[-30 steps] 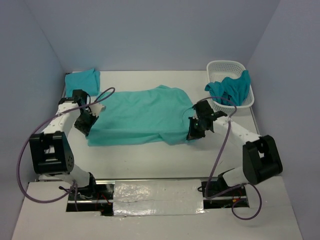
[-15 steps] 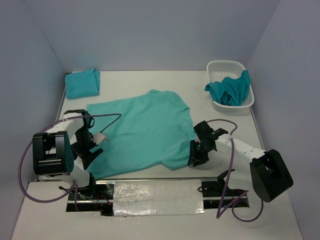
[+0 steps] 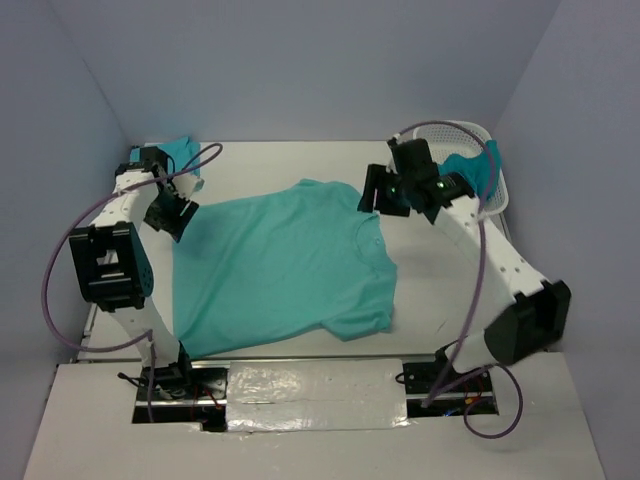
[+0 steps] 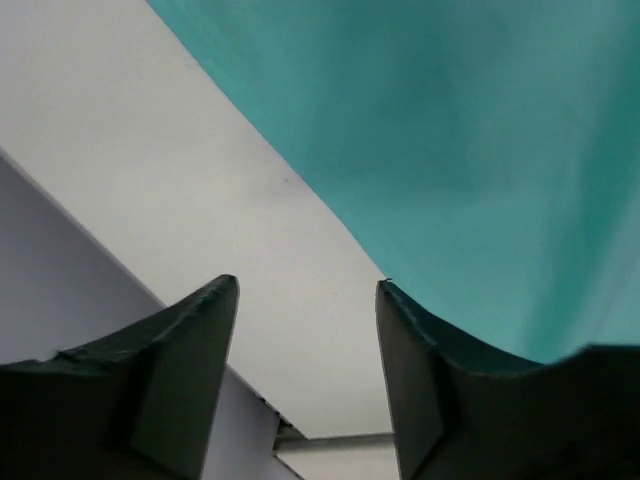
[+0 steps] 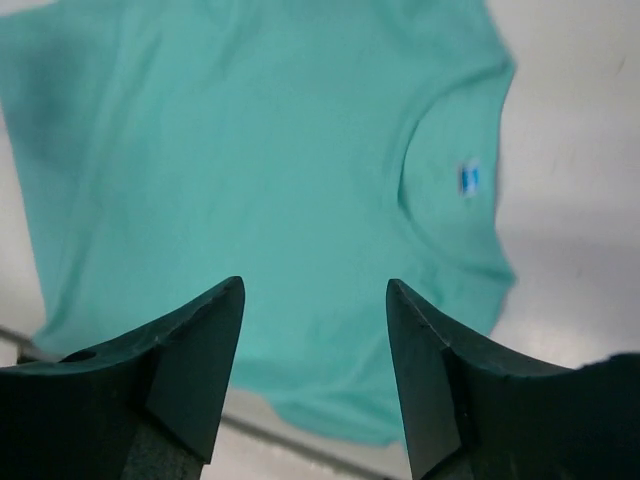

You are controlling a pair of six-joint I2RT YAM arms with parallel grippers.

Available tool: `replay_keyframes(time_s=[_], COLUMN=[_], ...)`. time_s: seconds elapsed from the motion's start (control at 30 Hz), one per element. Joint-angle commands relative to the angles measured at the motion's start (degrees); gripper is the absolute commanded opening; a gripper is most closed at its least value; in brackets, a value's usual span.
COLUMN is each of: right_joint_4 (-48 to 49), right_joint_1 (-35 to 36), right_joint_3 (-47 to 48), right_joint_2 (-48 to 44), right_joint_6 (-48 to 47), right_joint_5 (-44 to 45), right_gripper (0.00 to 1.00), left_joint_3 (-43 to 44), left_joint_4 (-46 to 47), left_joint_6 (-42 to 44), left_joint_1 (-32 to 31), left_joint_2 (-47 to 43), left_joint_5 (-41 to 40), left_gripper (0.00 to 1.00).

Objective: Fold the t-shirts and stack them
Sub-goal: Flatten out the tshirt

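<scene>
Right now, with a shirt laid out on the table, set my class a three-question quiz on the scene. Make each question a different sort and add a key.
1. True or false: the right gripper is shut on the spread shirt.
2. Where does the basket stand? A: far right corner. B: far left corner. C: between the arm bases.
3. Fill in: outside the basket, ___ shirts lie on the table.
Key:
1. False. It is open and holds nothing, as is the left gripper.
2. A.
3. Two: the spread shirt and a folded shirt at the far left.
</scene>
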Motion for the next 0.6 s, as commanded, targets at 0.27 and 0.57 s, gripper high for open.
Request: replay_keyframes(time_s=[0.27,0.57], right_joint_4=[-1.27,4.16], right_joint_1=[-3.67,-3.93], right_joint_3=[44.00,26.05], right_joint_2=[51.67,49.96], right_joint_6=[-7.84,-5.91], right_joint_5=[6.76,4.92], right_gripper=[0.70,0.17], left_joint_3=[6.24,3.96], left_joint_4=[18.60,20.27], left_joint_6=[-14.85,-15.12], left_joint_1=[6.32,6.24], left_joint_2=[15.62,21.34], left_joint_5=[2.00,7.53], left_gripper=[0.99,0.56])
